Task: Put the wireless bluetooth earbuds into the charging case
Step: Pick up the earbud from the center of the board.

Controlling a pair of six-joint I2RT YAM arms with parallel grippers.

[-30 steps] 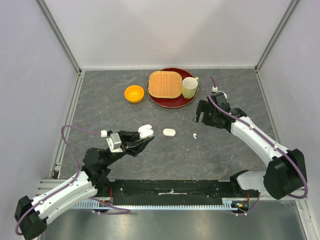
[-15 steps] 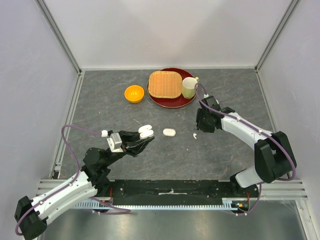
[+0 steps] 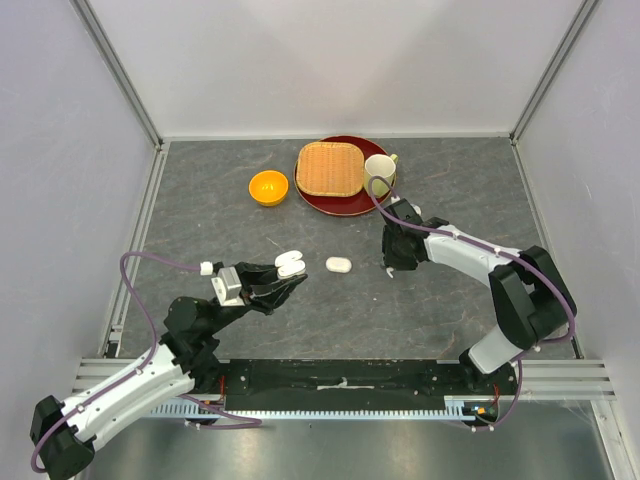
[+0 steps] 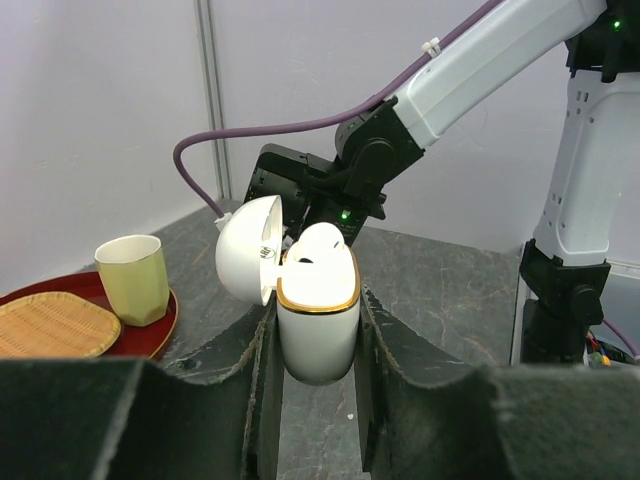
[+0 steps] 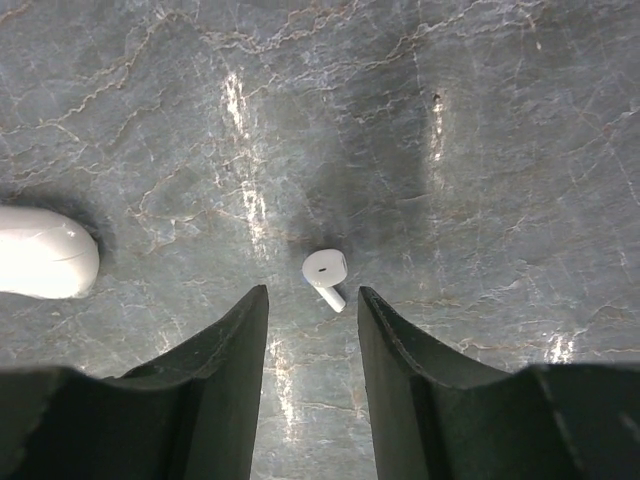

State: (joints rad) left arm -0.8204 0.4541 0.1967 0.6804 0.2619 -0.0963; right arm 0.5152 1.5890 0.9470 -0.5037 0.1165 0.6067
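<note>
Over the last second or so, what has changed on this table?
The right pincer swung inward, to the robot's left, and came down low over the loose earbud. Its jaws narrowed but stand apart, not yet gripping it. Unchanged: the left pincer holds the open charging case up, and the white pod, orange bowl and red plate stayed put.

On the bench, the earbud lies at three o'clock from a case, the bowl at nine o'clock from the plate.
</note>
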